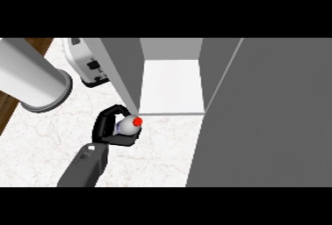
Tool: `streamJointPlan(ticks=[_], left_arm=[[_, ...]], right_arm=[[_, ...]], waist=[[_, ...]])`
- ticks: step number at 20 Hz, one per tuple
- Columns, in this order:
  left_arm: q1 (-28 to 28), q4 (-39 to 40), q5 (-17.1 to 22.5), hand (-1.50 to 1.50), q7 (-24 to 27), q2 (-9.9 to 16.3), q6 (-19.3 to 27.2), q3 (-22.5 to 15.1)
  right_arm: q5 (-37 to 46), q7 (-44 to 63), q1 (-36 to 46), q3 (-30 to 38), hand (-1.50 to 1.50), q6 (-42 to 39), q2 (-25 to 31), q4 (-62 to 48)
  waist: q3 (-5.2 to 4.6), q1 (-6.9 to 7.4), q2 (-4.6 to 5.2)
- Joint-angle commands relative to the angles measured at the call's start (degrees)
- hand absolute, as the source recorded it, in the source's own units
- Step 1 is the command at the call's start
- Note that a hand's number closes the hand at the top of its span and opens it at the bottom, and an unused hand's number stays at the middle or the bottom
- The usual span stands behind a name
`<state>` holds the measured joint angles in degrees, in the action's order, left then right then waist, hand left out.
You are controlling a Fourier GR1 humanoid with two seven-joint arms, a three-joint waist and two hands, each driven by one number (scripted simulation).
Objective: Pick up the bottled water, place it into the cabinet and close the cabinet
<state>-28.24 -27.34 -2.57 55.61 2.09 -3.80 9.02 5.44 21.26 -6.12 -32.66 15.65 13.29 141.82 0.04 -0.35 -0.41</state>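
The bottled water (pixel 130 125) shows from above as a pale body with a red cap, held tilted over the marble counter (pixel 45 145). My left hand (pixel 110 127) is shut on it, black fingers curled round its left and near sides, grey forearm coming up from the lower edge. The bottle is just in front of the near edge of the left wall (pixel 123 70) of the open grey cabinet. The cabinet's white floor (pixel 172 88) lies bare behind it. A large grey door panel (pixel 266 127) fills the right side. My right hand is out of sight.
A white appliance with black knobs (pixel 91 66) stands left of the cabinet at the back. A thick pale grey cylinder (pixel 32 79) slants in from the upper left. A brown wooden strip (pixel 8 110) runs along the counter's left edge.
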Motion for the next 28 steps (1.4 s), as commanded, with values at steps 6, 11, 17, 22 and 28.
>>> streamJointPlan(ticks=[6, 11, 17, 22, 28], left_arm=[[1.59, -13.93, 14.0, 1.5, -11.84, -1.99, 1.11, -11.76], [1.36, -20.88, 18.74, 1.5, -18.84, -1.96, 7.62, -18.28], [-1.05, -24.99, 20.93, 1.5, -23.75, -1.9, 13.35, -20.83], [-5.36, -25.41, 20.27, 1.5, -28.91, -1.86, 20.55, -22.2], [-6.33, -24.92, 20.54, 1.5, -32.24, -1.81, 24.23, -22.84]], right_arm=[[5.15, 1.47, -1.34, -2.33, -1.5, 1.16, 0.44, 3.74], [1.9, -1.85, -2.31, -0.78, -1.5, 1.37, 0.74, 2.17], [0.14, -1.54, -1.35, 0.45, -1.5, 0.56, 2.0, 2.04], [-0.59, -2.22, -0.41, 0.24, -1.5, -0.07, 2.52, 2.24], [-1.31, -4.21, -3.13, -1.19, -1.5, -0.22, 3.02, 2.25]], waist=[[-0.04, -0.09, -0.26], [0.03, -0.36, -0.31], [0.0, -0.68, -0.24], [-0.01, -1.91, -0.11], [0.01, -3.63, 0.06]])
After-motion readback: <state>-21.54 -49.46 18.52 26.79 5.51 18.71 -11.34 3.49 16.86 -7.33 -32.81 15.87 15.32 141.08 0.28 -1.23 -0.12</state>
